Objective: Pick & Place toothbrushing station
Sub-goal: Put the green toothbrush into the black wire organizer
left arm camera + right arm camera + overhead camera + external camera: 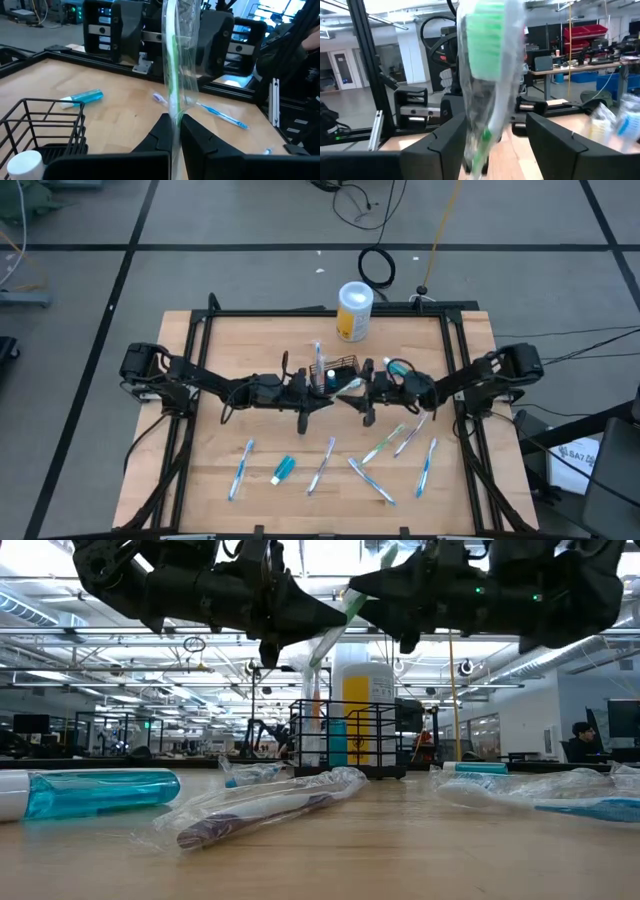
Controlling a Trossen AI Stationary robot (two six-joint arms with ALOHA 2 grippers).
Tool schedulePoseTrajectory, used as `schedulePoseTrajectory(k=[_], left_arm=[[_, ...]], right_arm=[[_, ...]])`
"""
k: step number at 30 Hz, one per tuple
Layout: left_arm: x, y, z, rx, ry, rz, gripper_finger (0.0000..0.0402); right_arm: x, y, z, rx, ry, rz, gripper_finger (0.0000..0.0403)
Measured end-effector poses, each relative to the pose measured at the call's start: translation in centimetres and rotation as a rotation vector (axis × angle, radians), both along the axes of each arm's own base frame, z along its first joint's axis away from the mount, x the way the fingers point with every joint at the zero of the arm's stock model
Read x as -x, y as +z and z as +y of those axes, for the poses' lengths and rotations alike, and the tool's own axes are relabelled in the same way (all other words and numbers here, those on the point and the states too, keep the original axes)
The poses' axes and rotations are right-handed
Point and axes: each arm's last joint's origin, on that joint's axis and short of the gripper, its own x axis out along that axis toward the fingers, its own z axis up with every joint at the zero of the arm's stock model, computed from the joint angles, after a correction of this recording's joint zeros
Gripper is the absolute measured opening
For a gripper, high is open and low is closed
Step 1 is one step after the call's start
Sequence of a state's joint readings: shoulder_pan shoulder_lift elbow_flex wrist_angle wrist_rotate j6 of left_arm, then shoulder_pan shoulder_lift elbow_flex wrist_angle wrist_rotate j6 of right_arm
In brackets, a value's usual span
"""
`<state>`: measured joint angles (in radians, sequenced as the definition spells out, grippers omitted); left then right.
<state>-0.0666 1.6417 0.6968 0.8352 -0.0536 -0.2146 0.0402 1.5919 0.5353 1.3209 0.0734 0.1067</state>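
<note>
The black wire basket (343, 367) stands at the table's middle with a blue tube and a toothbrush upright in it; it also shows in the low view (350, 735) and the left wrist view (45, 125). My left gripper (328, 394) is shut on a green toothbrush in a clear wrapper (350, 387), just near of the basket. My right gripper (496, 145) is open. Its fingers (445, 145) stand on either side of the toothbrush's head end (490, 45); whether the wrapper touches a finger, I cannot tell. My left gripper pinches the wrapped green toothbrush near its handle end (175, 112) between its two fingers. The fingers come about level from the table's left, and the toothbrush runs on past their tips toward my right gripper. It is lifted clear of the table, slanting upward (335, 630).
A white-and-yellow canister (355, 310) stands behind the basket. Several wrapped toothbrushes (322, 463) (383, 443) (427, 465) and a blue tube (283, 469) lie on the near half of the table. Another tube (398, 366) lies right of the basket.
</note>
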Motion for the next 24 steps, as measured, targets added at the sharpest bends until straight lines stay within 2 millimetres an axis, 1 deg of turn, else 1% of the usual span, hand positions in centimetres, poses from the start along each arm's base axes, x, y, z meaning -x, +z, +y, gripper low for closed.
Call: schedulePoseTrajectory(k=[3, 6, 11, 24], left_arm=[[0.0, -0.1, 0.0, -0.001, 0.0, 0.009, 0.0014], [0.0, -0.3, 0.1, -0.004, 0.018, 0.029, 0.002], [0.0, -0.4, 0.2, -0.005, 0.056, 0.039, 0.0022], [0.0, -0.1, 0.2, -0.048, 0.072, 0.01, 0.0023]], right_arm=[[-0.6, 0.2, 0.0, 0.014, -0.004, -0.007, 0.0202], [-0.6, 0.3, 0.0, 0.013, -0.005, -0.013, 0.0191], [-0.3, 1.2, 0.0, 0.011, -0.005, -0.05, 0.0149], [-0.1, 1.4, -0.1, -0.015, -0.003, -0.048, 0.0044]])
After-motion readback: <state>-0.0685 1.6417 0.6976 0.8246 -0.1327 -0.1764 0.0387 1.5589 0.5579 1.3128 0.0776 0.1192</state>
